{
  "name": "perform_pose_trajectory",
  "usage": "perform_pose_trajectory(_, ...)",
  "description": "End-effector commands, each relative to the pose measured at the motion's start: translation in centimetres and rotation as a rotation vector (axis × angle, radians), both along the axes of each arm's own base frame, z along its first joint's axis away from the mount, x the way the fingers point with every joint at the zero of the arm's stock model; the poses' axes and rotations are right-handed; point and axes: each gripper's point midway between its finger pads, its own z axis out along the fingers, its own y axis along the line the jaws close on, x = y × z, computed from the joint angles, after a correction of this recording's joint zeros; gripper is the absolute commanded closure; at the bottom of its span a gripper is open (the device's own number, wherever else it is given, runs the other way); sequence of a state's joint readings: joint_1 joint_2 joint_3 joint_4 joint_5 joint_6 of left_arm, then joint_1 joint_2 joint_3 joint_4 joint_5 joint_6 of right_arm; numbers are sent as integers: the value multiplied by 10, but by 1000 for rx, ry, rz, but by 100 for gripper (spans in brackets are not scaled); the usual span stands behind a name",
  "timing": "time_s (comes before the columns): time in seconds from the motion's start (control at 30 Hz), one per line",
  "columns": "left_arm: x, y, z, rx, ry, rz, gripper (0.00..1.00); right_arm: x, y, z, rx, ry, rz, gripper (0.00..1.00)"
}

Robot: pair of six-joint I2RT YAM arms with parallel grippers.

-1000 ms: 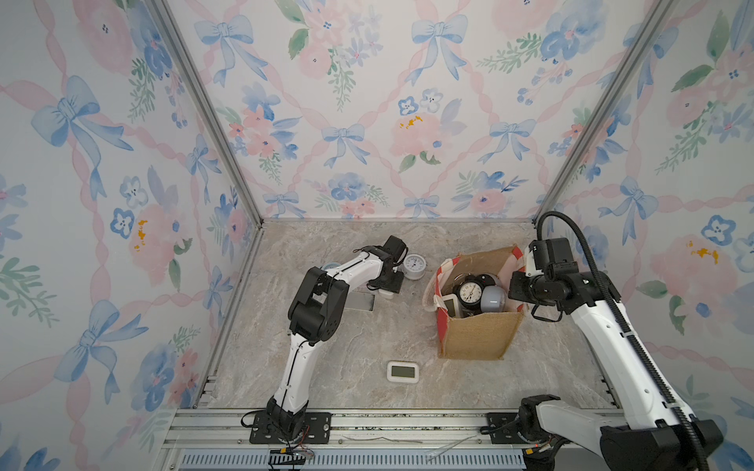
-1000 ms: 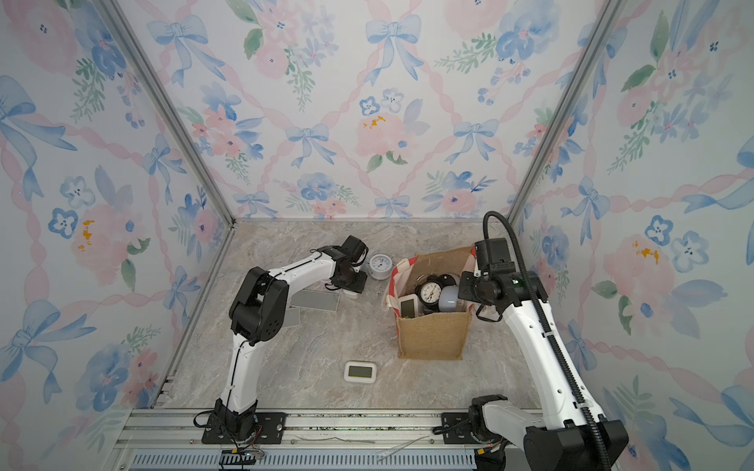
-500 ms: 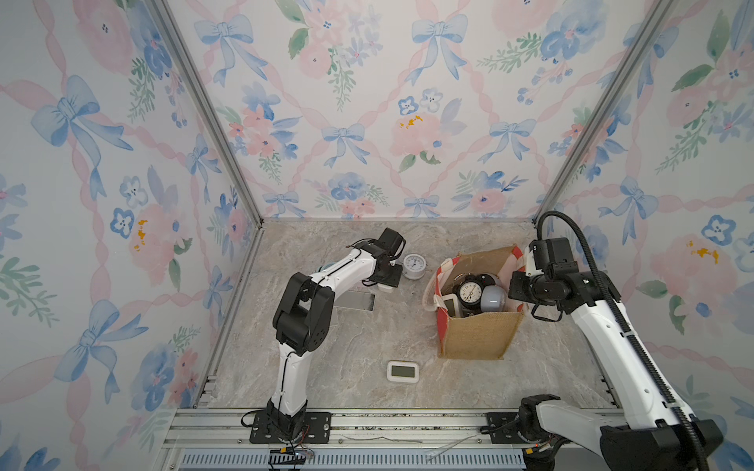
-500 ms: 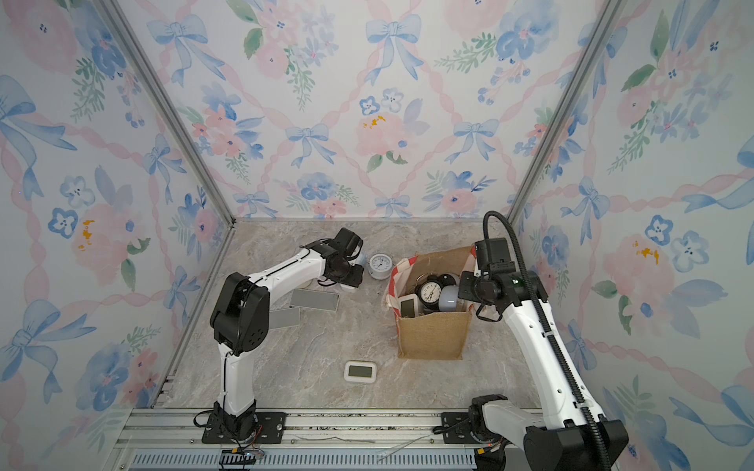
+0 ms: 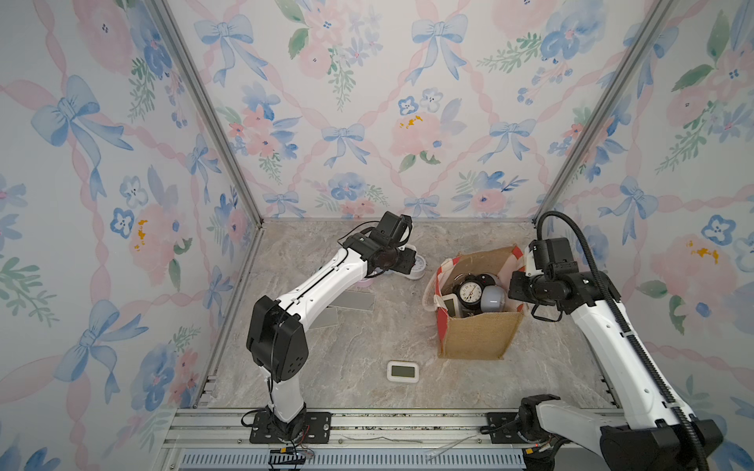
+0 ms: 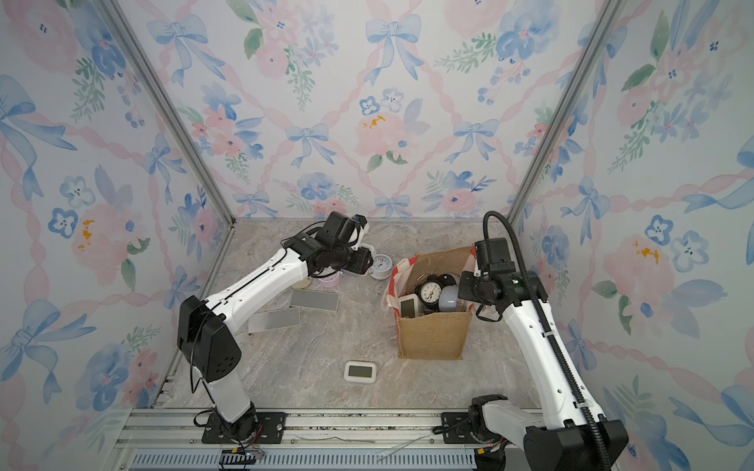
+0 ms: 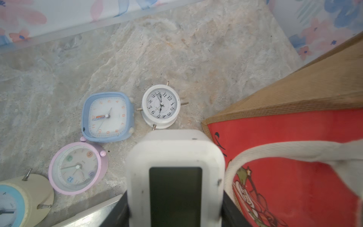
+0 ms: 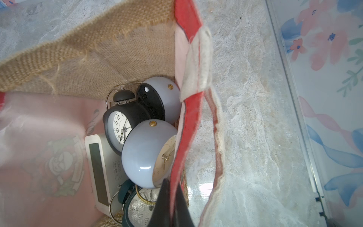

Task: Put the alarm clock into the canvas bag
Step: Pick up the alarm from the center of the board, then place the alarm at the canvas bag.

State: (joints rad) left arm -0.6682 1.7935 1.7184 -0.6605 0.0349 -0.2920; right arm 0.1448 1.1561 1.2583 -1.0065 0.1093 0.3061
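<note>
The left gripper [image 7: 175, 210] is clamped on a white digital alarm clock [image 7: 174, 155]: a dark finger is seen pressed against each long side of its casing, and the dark screen is turned toward the wrist camera. The clock is held above the marbled tabletop [image 7: 196, 59], outside the canvas bag [image 7: 284, 127] and just beside its red side panel, where a white rope handle [image 7: 275, 151] is draped. On the tabletop beyond the held clock, a white round analogue clock [image 7: 161, 106], a blue square clock [image 7: 107, 117], a pink round clock [image 7: 77, 169] and a cream clock with a blue face [image 7: 33, 194] are laid close together.

The right gripper [image 8: 171, 204] is pinched shut on the rim of the bag's other red side panel, so that the mouth is kept open. Inside the bag, a black twin-bell clock [image 8: 121, 119], two grey round clocks [image 8: 143, 155], a second white digital clock [image 8: 98, 169] and a teal-rimmed clock [image 8: 141, 208] are packed together.

In both top views the bag [image 5: 477, 334] [image 6: 432, 334] is seen standing upright toward the right arm's side. A third white digital clock [image 5: 403, 371] is lying flat near the front edge, well apart from the bag. Two flat grey rectangular slabs [image 6: 315, 299] are lying under the left arm.
</note>
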Motion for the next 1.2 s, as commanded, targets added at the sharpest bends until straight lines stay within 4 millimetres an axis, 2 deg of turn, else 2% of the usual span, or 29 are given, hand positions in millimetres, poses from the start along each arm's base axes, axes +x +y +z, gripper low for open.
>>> perform_pose_trajectory(0.0, -16, -17, 39, -65, -42, -50, 55, 1, -3, 12, 3, -58, -5, 99)
perform_pose_trajectory(0.23, -42, -56, 77, -145, -87, -148, 56, 1, -2, 12, 4, -55, -3, 100)
perform_pose_trajectory(0.37, -58, -82, 86, -175, -91, -198, 57, 1, -2, 13, 7, -57, -5, 99)
perform_pose_trajectory(0.47, -68, -106, 86, -191, -82, -237, 57, 3, -1, 12, 10, -56, -6, 99)
perform_pose_trajectory(0.53, -72, -123, 77, -190, -64, -259, 57, 4, 1, 13, 13, -58, -3, 99)
perform_pose_trajectory(0.67, -70, -141, 55, -166, -37, -251, 57, 4, 1, 14, 10, -58, 2, 99)
perform_pose_trajectory(1.03, -51, -155, -18, -74, 55, -152, 56, 5, 2, 14, 8, -58, 3, 100)
perform_pose_trajectory(1.17, -38, -150, -41, -21, 52, -78, 55, 5, 1, 13, 7, -57, 3, 100)
